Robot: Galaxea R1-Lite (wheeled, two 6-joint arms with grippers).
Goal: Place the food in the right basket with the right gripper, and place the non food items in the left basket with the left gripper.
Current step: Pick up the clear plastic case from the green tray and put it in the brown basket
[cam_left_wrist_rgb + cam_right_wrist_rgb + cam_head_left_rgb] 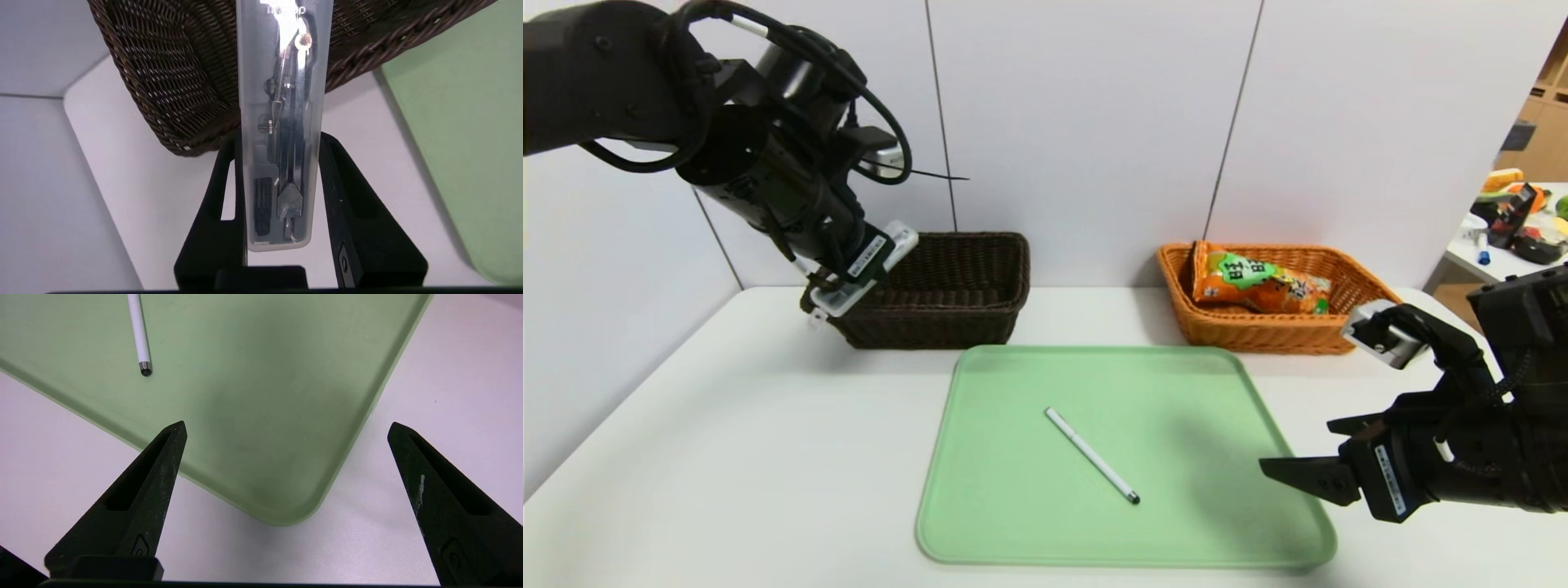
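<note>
A: Okay, so what was up front?
B: The green tray (pixel 980 523), flat on the white table (pixel 727 490). The right gripper (pixel 288 424) hung over its near right corner, fingers wide apart with nothing between them.
A: Anything on the tray?
B: Yep, a white pen (pixel 1090 453) lying at a slant around the middle, dark tip towards the near side. It wasn't touching either gripper.
A: And the left gripper (pixel 280 134)?
B: Farther back, up off the table at the left end of the left basket (pixel 931 327). Its fingers were clamped on a clear plastic case (pixel 282 81) with metal bits inside. From the wrist cam, part of the case overlapped the basket, but I couldn't tell how high up it was.
A: Where was the food?
B: The orange snack bag (pixel 1258 282) lay in the right basket (pixel 1258 336), the lighter wicker one behind the tray, tilted against the left side.
A: And behind all that?
B: Pale wall panels (pixel 1086 122), plus a side table (pixel 1462 249) with a jumble of stuff off to the right.
</note>
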